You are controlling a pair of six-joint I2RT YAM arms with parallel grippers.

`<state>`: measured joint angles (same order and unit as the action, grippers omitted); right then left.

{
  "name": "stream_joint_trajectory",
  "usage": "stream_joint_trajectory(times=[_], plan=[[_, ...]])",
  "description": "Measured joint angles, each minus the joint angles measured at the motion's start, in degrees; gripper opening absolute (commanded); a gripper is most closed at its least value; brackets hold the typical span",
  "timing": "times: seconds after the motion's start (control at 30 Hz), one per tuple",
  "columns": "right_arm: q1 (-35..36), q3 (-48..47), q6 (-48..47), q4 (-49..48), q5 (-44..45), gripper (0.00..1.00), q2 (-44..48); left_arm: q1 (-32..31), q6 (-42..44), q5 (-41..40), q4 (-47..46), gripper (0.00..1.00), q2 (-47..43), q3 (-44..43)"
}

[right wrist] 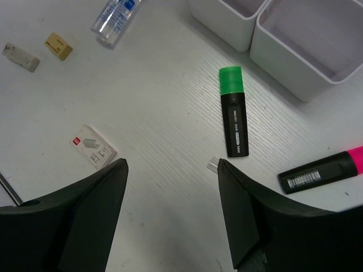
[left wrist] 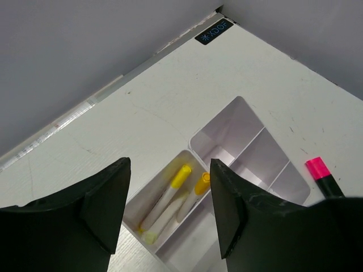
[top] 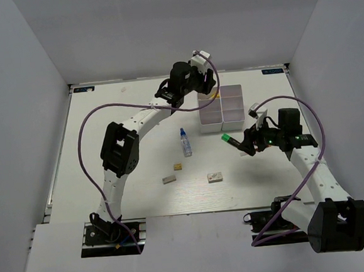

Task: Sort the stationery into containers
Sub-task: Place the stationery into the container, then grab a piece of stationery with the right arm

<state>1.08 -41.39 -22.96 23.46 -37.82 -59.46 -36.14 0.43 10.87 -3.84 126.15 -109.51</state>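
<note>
White plastic tray of six square compartments (top: 221, 126) stands toward the far right of the worktop (top: 123, 115). Two yellow-capped white pens (left wrist: 170, 195) lie in one compartment, and the other compartments I can see into hold nothing. The left arm's fingers (left wrist: 105, 209) hang spread directly above those pens, released and empty.

The right arm's fingers (right wrist: 93, 215) are likewise spread and grasp nothing. A green-capped black highlighter (right wrist: 233, 113) lies flat on the worktop just ahead of them, near the tray's front wall but not touching it. A pink-capped black highlighter (right wrist: 320, 171) lies just beside it, to the right in the wrist view. Off to the left lie a blue-capped clear bottle (top: 185, 142), a small tan eraser (right wrist: 58, 46), a small grey eraser (right wrist: 20, 56) and a white eraser with a printed label (right wrist: 93, 148), each apart from the others.

Assessment: the pens look sorted, and most items remain loose. I judge the step in hand to be the right arm's pick-up of the green-capped highlighter. The next move calls for advancing the fingers forward and slightly right until the barrel sits between them. They then lower and close across its narrow width near the middle. The barrel runs roughly along the approach line, so little wrist turn seems needed. The pink-capped highlighter is close enough to be nudged.
</note>
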Motion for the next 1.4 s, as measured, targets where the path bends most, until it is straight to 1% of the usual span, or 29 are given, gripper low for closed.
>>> stream_joint_trajectory(times=[0.1, 0.13, 0.17, 0.2, 0.23, 0.3, 0.37, 0.43, 0.53, 0.6, 0.8, 0.97, 1.07, 1.27, 1.4], plan=[[0.0, 0.46, -1.03, -0.39, 0.31, 0.63, -1.29, 0.0, -1.44, -1.03, 0.17, 0.68, -2.36, 2.25], [0.0, 0.48, -1.64, -0.85, 0.44, 0.61, -2.16, 0.02, -2.03, -1.29, 0.28, 0.68, -4.46, 4.57], [0.0, 0.5, -2.14, -1.2, 0.61, 0.59, -3.17, 0.07, -2.95, -1.44, 0.79, 0.71, -7.21, 7.54], [0.02, 0.5, -2.64, -1.42, 0.85, 0.57, -4.2, 0.24, -4.28, -1.6, 0.74, 0.83, -10.82, 11.39], [0.02, 0.5, -3.21, -1.66, 1.16, 0.57, -5.25, 0.44, -5.55, -1.95, 0.66, 0.9, -14.64, 15.45], [0.04, 0.5, -4.5, -2.1, 1.86, 0.57, -7.69, 0.59, -9.27, -4.42, 0.66, 0.99, -23.76, 24.02], [0.07, 0.5, -5.4, -2.47, 2.25, 0.57, -9.94, 0.83, -12.0, -8.07, 2.21, 0.99, -33.75, 32.39], [0.09, 0.5, -6.05, -2.75, 2.69, 0.57, -11.45, 1.18, -14.62, -11.47, 3.98, 0.99, -43.04, 38.82], [0.24, 0.35, -6.67, -2.99, 3.23, 0.59, -13.25, 1.51, -18.53, -17.07, 8.83, 0.99, -53.62, 45.13], [0.46, 0.0, -7.23, -2.97, 3.52, 0.59, -14.16, 1.57, -21.7, -21.11, 13.4, 0.99, -57.88, 47.95], [0.9, -0.9, -8.33, -2.97, 4.76, 0.61, -15.04, 1.99, -33.03, -32.81, 30.64, 0.99, -64.35, 57.13], [2.05, -0.94, -9.18, -3.45, 5.29, 0.64, -15.65, 2.99, -41.62, -37.51, 42.77, 0.98, -68.74, 61.51], [3.39, -0.96, -9.64, -4.7, 6.32, 0.65, -17.38, 3.63, -44.81, -37.92, 46.12, 0.98, -69.85, 62.4], [6.03, -0.96, -10.25, -8.57, 9.6, 0.67, -21.53, 3.67, -47.65, -36.94, 47.71, 0.98, -70.69, 65.29], [7.28, -1.42, -10.23, -11.8, 12.31, 0.68, -23.56, 3.67, -48.52, -36.28, 48.37, 0.98, -71.47, 65.64]])
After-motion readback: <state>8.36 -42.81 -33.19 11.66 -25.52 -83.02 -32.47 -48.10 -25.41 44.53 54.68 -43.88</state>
